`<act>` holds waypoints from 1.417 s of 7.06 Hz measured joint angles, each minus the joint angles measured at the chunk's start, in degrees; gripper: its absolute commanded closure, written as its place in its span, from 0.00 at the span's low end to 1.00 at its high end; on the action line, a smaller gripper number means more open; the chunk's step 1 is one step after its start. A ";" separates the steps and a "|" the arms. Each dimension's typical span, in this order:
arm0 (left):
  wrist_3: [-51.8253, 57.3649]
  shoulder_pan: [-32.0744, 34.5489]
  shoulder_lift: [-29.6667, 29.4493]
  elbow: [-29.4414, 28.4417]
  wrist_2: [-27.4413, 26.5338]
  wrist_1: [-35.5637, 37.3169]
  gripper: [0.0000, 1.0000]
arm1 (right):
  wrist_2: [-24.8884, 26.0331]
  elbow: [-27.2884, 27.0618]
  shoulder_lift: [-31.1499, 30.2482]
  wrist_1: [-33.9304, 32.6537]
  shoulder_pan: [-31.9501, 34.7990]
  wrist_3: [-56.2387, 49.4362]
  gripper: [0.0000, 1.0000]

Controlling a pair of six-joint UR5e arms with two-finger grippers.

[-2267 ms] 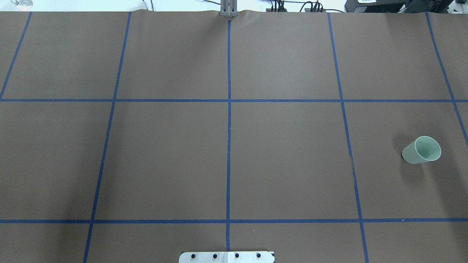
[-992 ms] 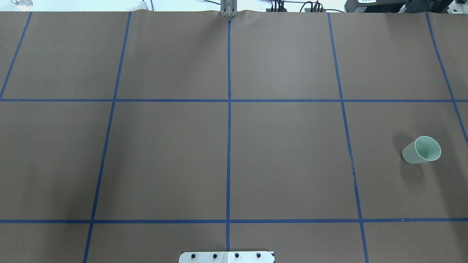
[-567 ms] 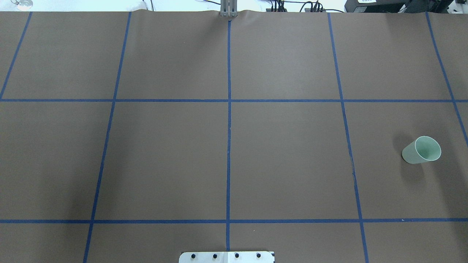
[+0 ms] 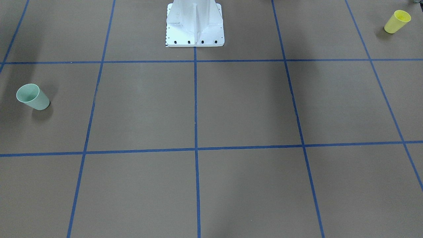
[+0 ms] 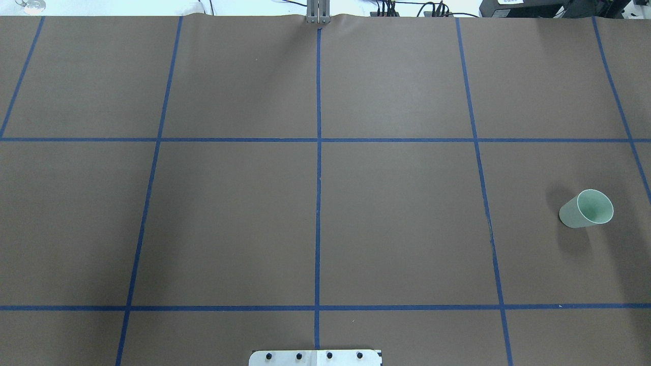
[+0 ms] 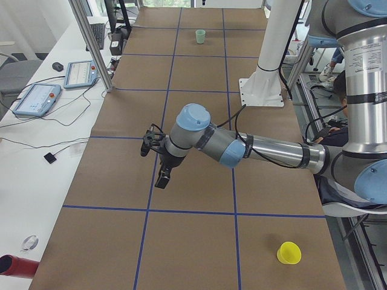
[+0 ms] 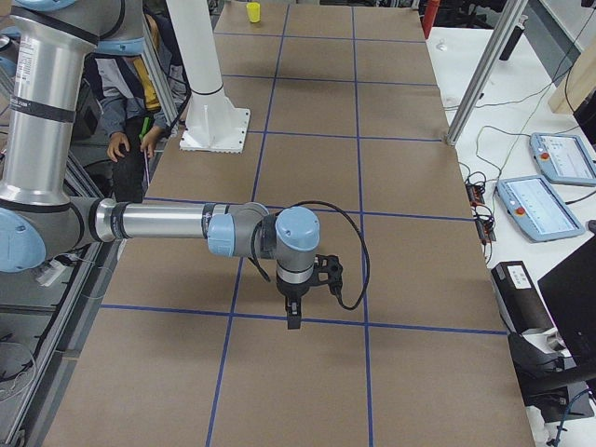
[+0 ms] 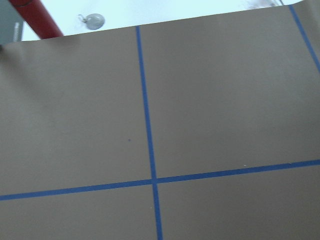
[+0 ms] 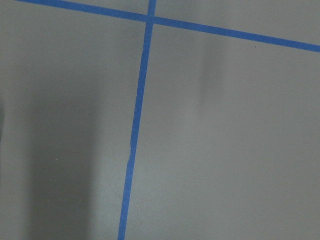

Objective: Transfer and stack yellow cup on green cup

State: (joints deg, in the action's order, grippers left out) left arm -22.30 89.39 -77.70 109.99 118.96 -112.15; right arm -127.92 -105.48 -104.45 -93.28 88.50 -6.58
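The yellow cup (image 4: 397,21) stands upright near the table's corner on my left side; it also shows in the exterior left view (image 6: 289,252) and far off in the exterior right view (image 7: 253,12). The green cup (image 5: 586,209) stands upright at the table's right end, also seen in the front view (image 4: 32,97) and the exterior left view (image 6: 200,36). My left gripper (image 6: 162,180) hangs above the table away from the yellow cup. My right gripper (image 7: 293,321) hangs above a blue line. Both show only in side views, so I cannot tell open or shut.
Blue tape lines grid the brown table. The white robot pedestal (image 4: 195,23) stands at the table's edge. Control tablets (image 6: 36,98) and a red tube (image 6: 15,266) lie on the side bench. A seated person (image 7: 130,93) is beside the robot.
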 measured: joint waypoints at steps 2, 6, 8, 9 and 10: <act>-10.99 -0.21 4.85 2.30 -12.33 -0.07 0.00 | 0.03 0.32 -1.71 0.12 0.00 -0.07 0.00; -28.89 -0.55 14.79 4.11 -32.61 0.04 0.00 | 0.10 0.70 -2.78 0.12 0.00 -0.10 0.00; -36.58 -0.64 17.06 4.12 -40.33 2.24 0.00 | 0.12 0.78 -2.91 0.12 0.00 -0.10 0.00; -40.14 -0.75 17.45 4.14 -43.50 4.31 0.00 | 0.12 0.82 -2.94 0.12 0.00 -0.10 0.00; -43.90 -1.39 17.53 4.13 -46.09 6.98 0.00 | 0.12 0.97 -2.95 0.12 0.00 -0.10 0.00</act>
State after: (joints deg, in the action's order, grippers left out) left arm -66.20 88.00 -60.17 114.11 72.87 -105.17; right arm -127.79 -104.51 -107.40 -93.16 88.51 -6.68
